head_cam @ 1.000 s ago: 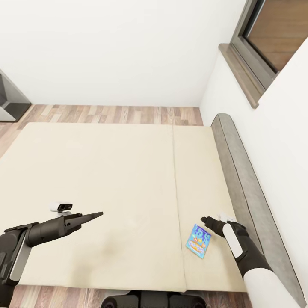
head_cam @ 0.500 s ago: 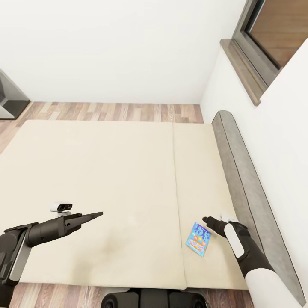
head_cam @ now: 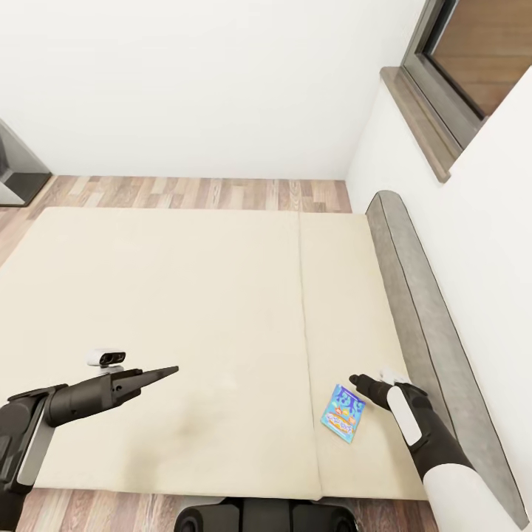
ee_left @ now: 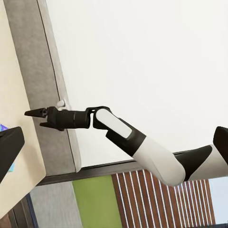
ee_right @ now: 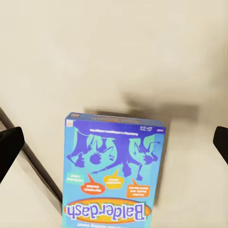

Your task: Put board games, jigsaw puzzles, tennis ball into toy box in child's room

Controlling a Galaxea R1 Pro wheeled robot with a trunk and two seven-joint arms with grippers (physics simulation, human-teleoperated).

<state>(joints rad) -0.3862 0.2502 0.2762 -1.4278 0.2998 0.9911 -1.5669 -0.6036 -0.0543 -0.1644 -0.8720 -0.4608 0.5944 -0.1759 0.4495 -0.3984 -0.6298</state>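
A: Item one, largest. The bed [head_cam: 185,325]: cream mattress, matte, two flat panels with a straight seam running front to back, no bedding. A grey padded headboard [head_cam: 421,310] runs along its right side, against a white wall under a brown-framed window [head_cam: 458,66]. Wood-plank floor [head_cam: 199,193] lies beyond.

B: Change since a second ago?

A: The whole head view has shifted slightly downward and then settled; the last half second shows no difference. I judge the base has finished positioning. Both arms keep their poses.

B: Meaning for the task?

A: The robot appears parked at the bed's edge, ready to begin the pick. Nothing is lifted yet.

B: Item two.

A: Right gripper [head_cam: 360,383]: black, tapered fingers, on a white-and-black forearm. It hovers just beside the far right corner of the game, slightly above it. In the right wrist view the fingertips [ee_right: 10,142] stand wide apart with the box between them, empty.

B: Item three.

A: Left gripper [head_cam: 166,370]: black, slim, pointing across the mattress, well apart from the game. Fingers stand wide open, holding nothing.

B: Smallest?

A: The board game [ee_right: 111,171]: flat rectangular blue carton, glossy print, orange speech bubbles, lettered Balderdash. It lies flat on the bed's narrow right panel [head_cam: 343,412], near the front edge, just right of the seam.
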